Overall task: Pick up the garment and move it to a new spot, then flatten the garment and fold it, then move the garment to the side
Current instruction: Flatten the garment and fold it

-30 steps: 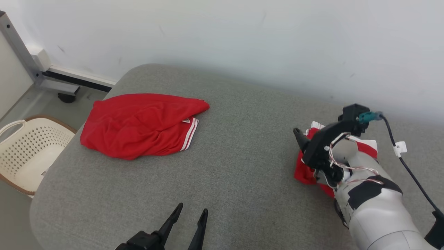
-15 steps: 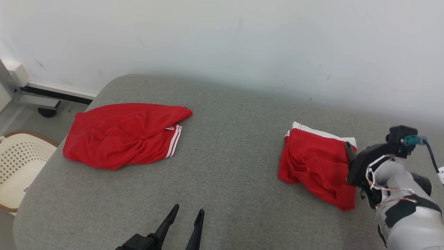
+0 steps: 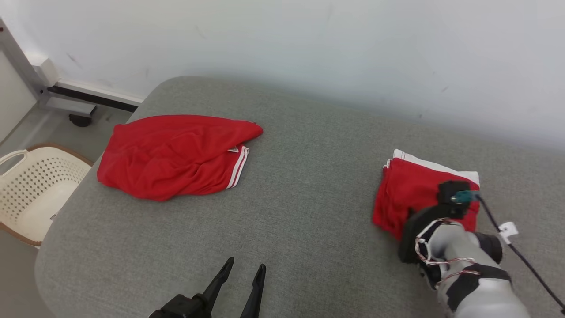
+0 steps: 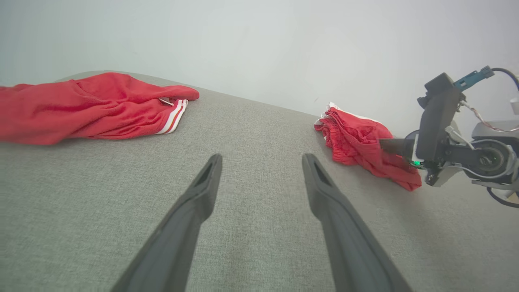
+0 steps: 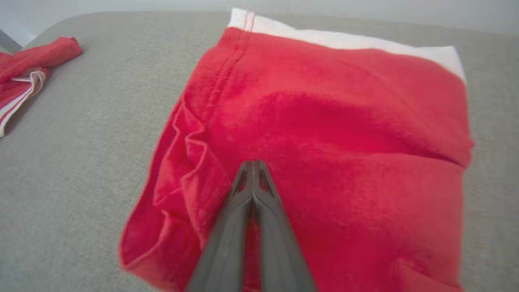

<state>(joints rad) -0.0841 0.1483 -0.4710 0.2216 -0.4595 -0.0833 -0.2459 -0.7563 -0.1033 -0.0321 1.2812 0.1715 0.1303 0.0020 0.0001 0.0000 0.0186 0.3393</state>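
My right gripper (image 5: 252,166) is closed tight, tips together on top of the folded shorts (image 3: 410,190) at the right end of the cushion (image 3: 309,185). I honestly can't tell if any cloth is pinched in there, and if it is, pulling away drags the top layer and wrecks the fold. The left gripper (image 4: 261,159) is spread wide over bare cushion, holding nothing. The right wrist cam gives me those tips meeting, where the head cam has my wrist in the way but catches the loose shorts (image 3: 176,154) whole, far left.
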